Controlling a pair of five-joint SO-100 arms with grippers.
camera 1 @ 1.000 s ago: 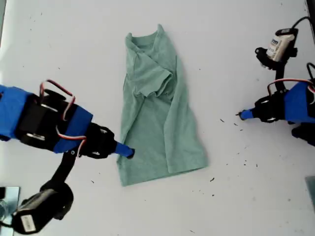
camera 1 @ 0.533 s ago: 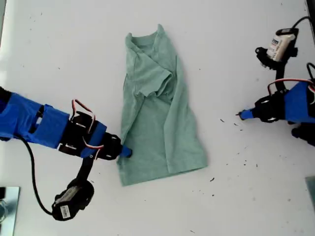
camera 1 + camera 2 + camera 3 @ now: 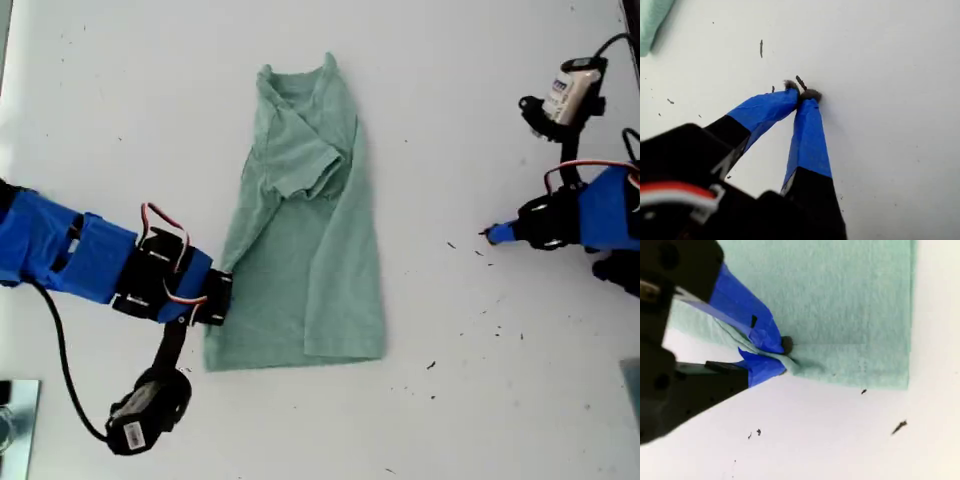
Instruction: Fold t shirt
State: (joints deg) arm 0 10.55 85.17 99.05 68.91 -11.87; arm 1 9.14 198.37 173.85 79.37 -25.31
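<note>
My second gripper (image 3: 782, 360) sits closest in its own wrist view, its blue-taped jaws clenched on the side edge of the t shirt (image 3: 840, 305), with a small pucker of pale green cloth pinched between the tips. In the exterior view this same gripper (image 3: 218, 300) reaches in from the exterior view's left, low on the white table (image 3: 130, 100), and meets the shirt's side edge above the lower corner on that side. The t shirt (image 3: 305, 220) lies lengthwise in the middle of the table, already folded narrow, with the neckline toward the top of the exterior view and the hem toward the bottom; a sleeve is folded over onto the upper body and the cloth is creased along its length. The edge on the exterior view's left slants outward toward the free lower corner. Well apart from the cloth, at the exterior view's right, my first gripper (image 3: 490, 234) rests with its tip near the table. Its wrist view shows the blue-taped jaws (image 3: 802, 95) pressed together at the tips with nothing held, resting on bare tabletop among small dark specks (image 3: 761, 48). A corner of the green t shirt (image 3: 652, 22) shows at the edge of that view, clear of the jaws.
</note>
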